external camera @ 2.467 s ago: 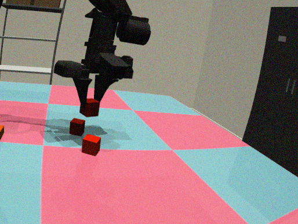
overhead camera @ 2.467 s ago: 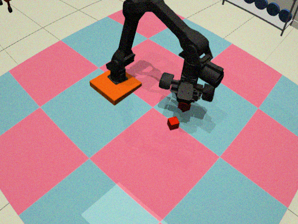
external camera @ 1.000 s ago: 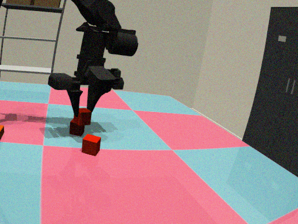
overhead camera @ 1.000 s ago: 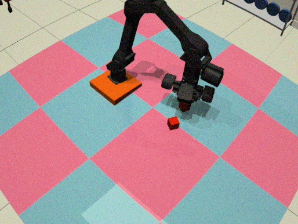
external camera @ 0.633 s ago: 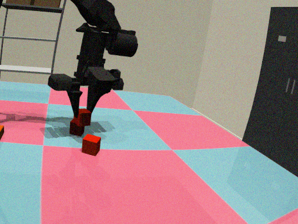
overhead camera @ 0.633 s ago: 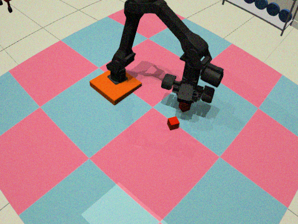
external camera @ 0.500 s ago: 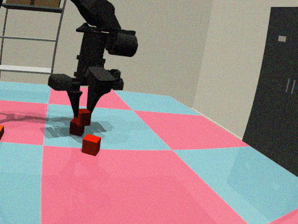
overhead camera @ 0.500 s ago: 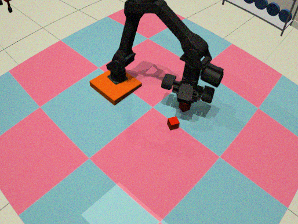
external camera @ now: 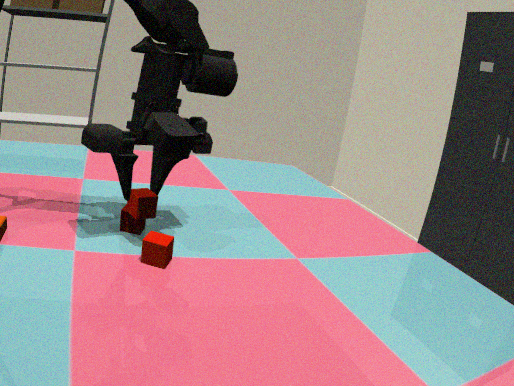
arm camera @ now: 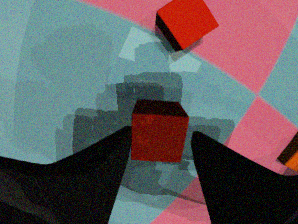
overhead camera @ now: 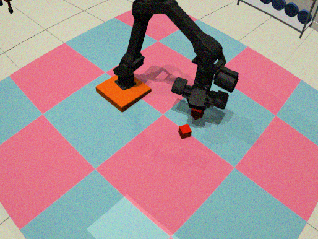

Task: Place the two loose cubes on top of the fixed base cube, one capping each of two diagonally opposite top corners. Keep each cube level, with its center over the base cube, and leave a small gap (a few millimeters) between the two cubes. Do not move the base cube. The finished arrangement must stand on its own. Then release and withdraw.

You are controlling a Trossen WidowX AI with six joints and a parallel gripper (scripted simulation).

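The gripper [external camera: 141, 192] hangs point-down over a teal tile left of centre in the exterior view, its jaws parted and released, with a sliver of gap showing between the fingers and the placed cube [external camera: 143, 201] in the wrist view. That cube sits on the base cube [external camera: 131, 219], offset toward its upper right corner and overhanging it, so the two dark red blocks read as a stepped pair in the arm's shadow. The second loose cube [external camera: 157, 248], brighter red, rests on the floor just below and right of the pair, apart from it, close to the seam where teal meets pink; in the top view it [overhead camera: 185, 130] lies below and left of the gripper.

The checkered floor [overhead camera: 161, 173] stretches wide toward the bottom and right of the top view. The orange base plate [overhead camera: 109, 96] under the arm's foot lies well left of the cubes. A metal rack [overhead camera: 304, 24] holding blue round objects [overhead camera: 291, 8] stands in the far upper right corner, well apart. In the exterior view a shelf frame [external camera: 100, 60] rises at upper left and a dark cabinet [external camera: 480, 160] fills the right edge
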